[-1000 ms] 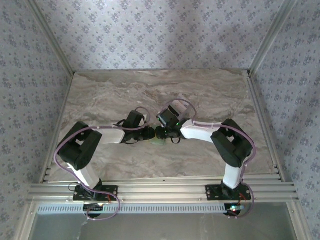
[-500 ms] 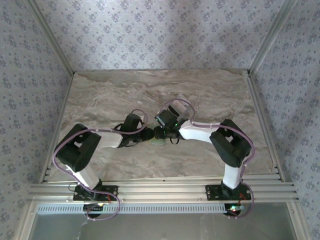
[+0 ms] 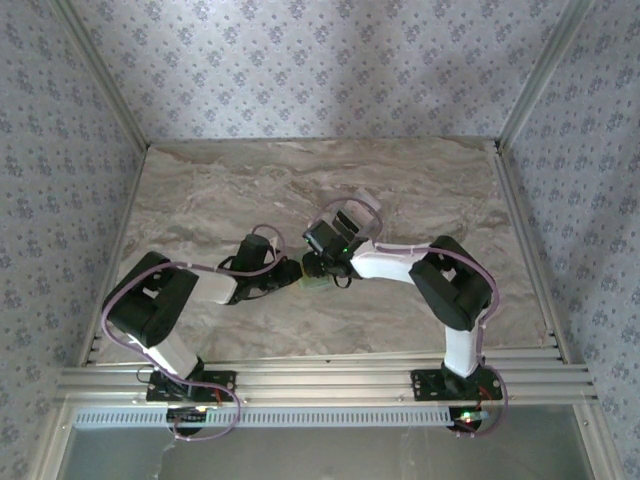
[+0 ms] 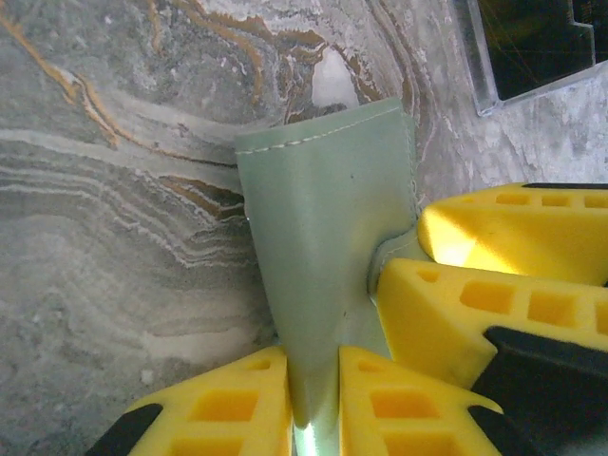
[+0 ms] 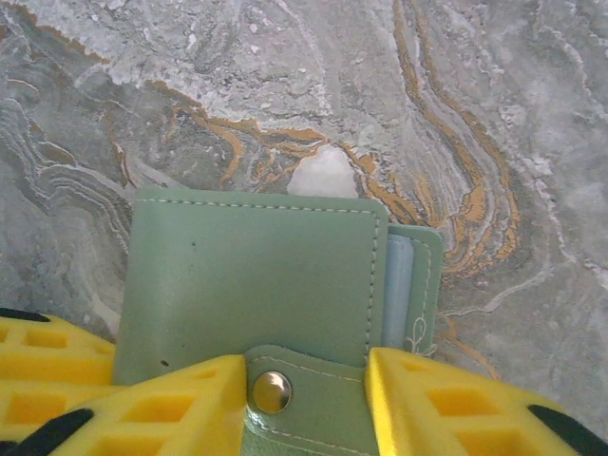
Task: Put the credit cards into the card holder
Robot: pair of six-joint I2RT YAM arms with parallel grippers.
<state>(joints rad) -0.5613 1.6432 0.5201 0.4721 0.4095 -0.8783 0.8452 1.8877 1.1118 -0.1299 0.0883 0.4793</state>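
The card holder (image 4: 323, 228) is a pale-green stitched sleeve lying on the marble. My left gripper (image 4: 314, 408) is shut on its near edge, and the leather buckles upward between the fingers. My right gripper (image 5: 304, 399) comes from the opposite side. Its yellow fingers (image 4: 494, 313) press both sides of the snap strap (image 5: 285, 394) on the card holder (image 5: 252, 275). A pale-blue strip (image 5: 397, 285) shows between the cover and the back leaf; I cannot tell whether it is a card. The credit cards are in a clear-rimmed tray. From above, both grippers meet over the card holder (image 3: 315, 284).
A tray of dark credit cards with a clear shiny rim (image 4: 532, 47) lies on the marble just beyond the holder. The marble table (image 3: 200, 190) is walled in by patterned panels on three sides, with aluminium rails (image 3: 320, 380) along the near edge.
Both wrists and the holder have shifted a little to the left. The left arm's elbow has drawn back toward the left, and the left jaws have tightened slightly.
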